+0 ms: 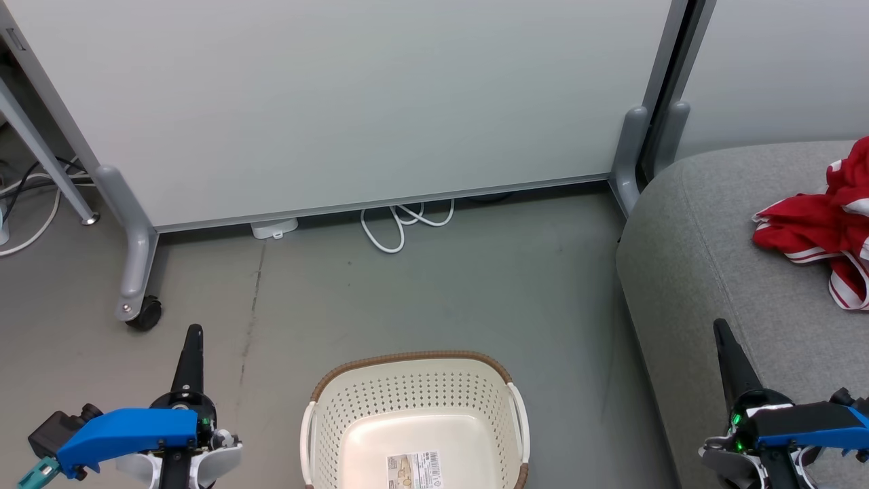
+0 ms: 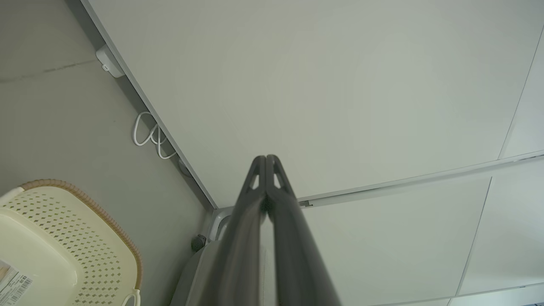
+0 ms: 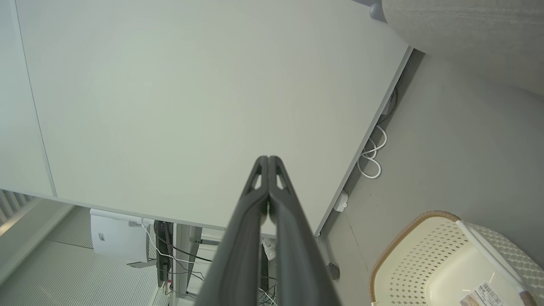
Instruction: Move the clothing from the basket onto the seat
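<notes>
The cream basket [image 1: 414, 380] stands on the floor at the bottom centre, holding nothing but a barcode sticker on its floor; it also shows as the basket [image 2: 63, 238] and the basket [image 3: 429, 259] in the wrist views. Red clothing [image 1: 825, 224] with white stripes lies bunched on the grey seat [image 1: 706, 272] at the right edge. My left gripper [image 1: 194, 331] is shut and empty, left of the basket. My right gripper [image 1: 718, 326] is shut and empty, over the seat's front edge. Both wrist views show fingers pressed together: left gripper [image 2: 266, 158], right gripper [image 3: 268, 159].
A pale partition panel [image 1: 339, 102] on castor feet [image 1: 139, 312] stands behind the basket. White cable loops [image 1: 400, 221] lie under its lower edge. Grey floor [image 1: 441, 292] runs between panel, basket and seat. More cables lie at the far left.
</notes>
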Controlling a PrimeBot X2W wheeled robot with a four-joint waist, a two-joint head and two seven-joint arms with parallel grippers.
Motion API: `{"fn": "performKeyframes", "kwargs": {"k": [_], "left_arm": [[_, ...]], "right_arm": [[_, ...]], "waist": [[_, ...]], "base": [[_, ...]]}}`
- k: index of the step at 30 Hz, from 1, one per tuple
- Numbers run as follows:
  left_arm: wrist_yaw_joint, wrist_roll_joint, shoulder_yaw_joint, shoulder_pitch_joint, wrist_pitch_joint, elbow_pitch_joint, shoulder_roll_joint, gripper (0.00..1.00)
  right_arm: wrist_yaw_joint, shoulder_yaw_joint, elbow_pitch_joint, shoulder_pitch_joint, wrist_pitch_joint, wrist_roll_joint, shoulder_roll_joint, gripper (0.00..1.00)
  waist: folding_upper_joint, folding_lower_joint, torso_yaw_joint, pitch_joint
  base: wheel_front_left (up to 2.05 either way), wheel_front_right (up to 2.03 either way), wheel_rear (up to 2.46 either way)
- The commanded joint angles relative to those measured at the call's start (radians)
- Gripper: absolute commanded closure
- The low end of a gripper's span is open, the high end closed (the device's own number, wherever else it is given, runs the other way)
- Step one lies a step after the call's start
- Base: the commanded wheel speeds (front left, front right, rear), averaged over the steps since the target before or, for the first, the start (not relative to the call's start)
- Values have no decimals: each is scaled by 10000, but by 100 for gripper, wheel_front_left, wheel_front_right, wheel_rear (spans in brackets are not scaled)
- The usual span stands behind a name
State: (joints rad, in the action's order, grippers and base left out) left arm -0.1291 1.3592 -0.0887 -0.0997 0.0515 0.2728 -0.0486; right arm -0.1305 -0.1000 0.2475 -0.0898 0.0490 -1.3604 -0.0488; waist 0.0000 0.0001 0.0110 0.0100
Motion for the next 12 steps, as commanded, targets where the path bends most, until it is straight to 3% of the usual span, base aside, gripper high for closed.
{"fn": "performKeyframes", "kwargs": {"k": [1, 12], "left_arm": [[-21, 168, -73, -154, 39, -101, -25, 100], [-23, 1036, -151, -151, 283, -173, -25, 100]], "right_arm": [[-3, -24, -64, -191, 59, -180, -23, 100], [-4, -74, -56, -201, 301, -1050, -24, 100]], "waist": [[0, -1, -2, -1], [0, -1, -38, -24]], "base": [[0, 0, 0], [0, 0, 0]]}}
